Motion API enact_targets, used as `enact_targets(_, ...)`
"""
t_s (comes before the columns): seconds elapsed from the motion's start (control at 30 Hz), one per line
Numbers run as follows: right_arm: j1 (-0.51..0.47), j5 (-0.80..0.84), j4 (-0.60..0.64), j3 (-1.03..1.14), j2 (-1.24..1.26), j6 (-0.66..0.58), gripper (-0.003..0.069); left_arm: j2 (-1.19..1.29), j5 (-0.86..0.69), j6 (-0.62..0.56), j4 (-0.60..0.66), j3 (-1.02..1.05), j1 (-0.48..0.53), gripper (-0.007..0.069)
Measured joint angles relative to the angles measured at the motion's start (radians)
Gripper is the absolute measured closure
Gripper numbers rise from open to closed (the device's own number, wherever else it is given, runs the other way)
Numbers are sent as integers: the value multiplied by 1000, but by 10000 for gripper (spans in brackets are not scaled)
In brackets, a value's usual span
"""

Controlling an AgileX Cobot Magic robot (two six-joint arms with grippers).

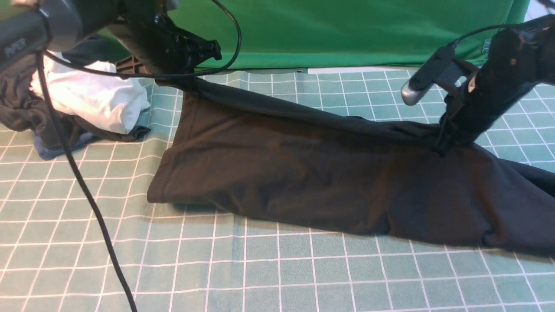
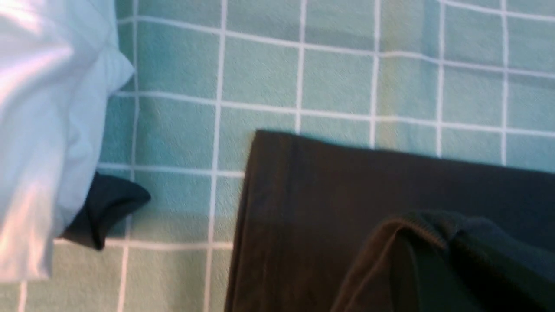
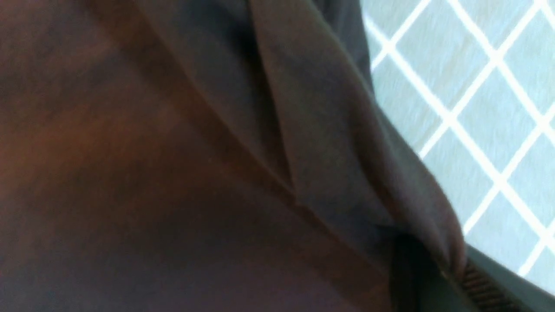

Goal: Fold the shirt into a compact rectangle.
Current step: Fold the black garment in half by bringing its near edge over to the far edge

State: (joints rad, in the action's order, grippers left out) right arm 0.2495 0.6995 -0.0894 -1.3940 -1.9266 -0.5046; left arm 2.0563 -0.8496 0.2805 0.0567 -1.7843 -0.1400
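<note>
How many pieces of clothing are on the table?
4. The black shirt stretches across the middle; at the far left, a white garment sits on a dark grey one and a blue one. More may hide underneath.

**Grip points and garment ends out of sight**

In the front view the left gripper [image 1: 181, 77] is a dark mass against the shirt [image 1: 303, 173], so its jaws cannot be made out. The right gripper [image 1: 443, 146] has its jaws buried in a bunched fold. The shirt's right end runs past the picture's edge. The left arm [image 1: 26, 30] and its cable [image 1: 86, 195] cover part of the white garment [image 1: 95, 102] and the dark garments [image 1: 21, 108] beneath it, which the left edge cuts off. The right wrist view is blurred and shows little but soft black cloth.
</note>
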Motion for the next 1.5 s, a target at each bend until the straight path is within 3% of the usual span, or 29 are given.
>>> enact_targets(0.33,0,-126,-1,-30,-94,29,603,77,24,-25,-3,-16,3,600)
enact_targets(0.5,0,-187,-4,-32,-94,58,496,83,76,-25,-11,-16,3,505)
enact_targets(0.6,0,-197,-5,-32,-93,90,369,83,94,-13,-65,-36,3,385)
enact_targets(0.73,0,-166,-5,-50,-67,128,252,83,-39,21,-157,-128,7,272)
enact_targets(0.83,0,-98,-5,-79,-19,157,224,83,-181,-12,-153,-226,10,262)
enact_targets(0.97,0,-23,-5,-98,44,213,239,82,-287,-113,-50,-299,-6,357)
enact_targets(1.07,-1,65,-4,-102,112,245,357,80,-341,-198,80,-316,-84,540)
enact_targets(1.1,-1,92,-4,-102,133,250,434,84,-350,-218,111,-317,-116,573)
enact_targets(1.17,-3,126,-4,-102,168,258,559,99,-358,-252,166,-317,-186,606)
enact_targets(1.27,-9,140,-4,-102,198,261,620,144,-348,-280,213,-319,-287,620)
enact_targets(1.5,-10,165,-3,-103,210,262,632,284,-236,-292,226,-319,-390,621)
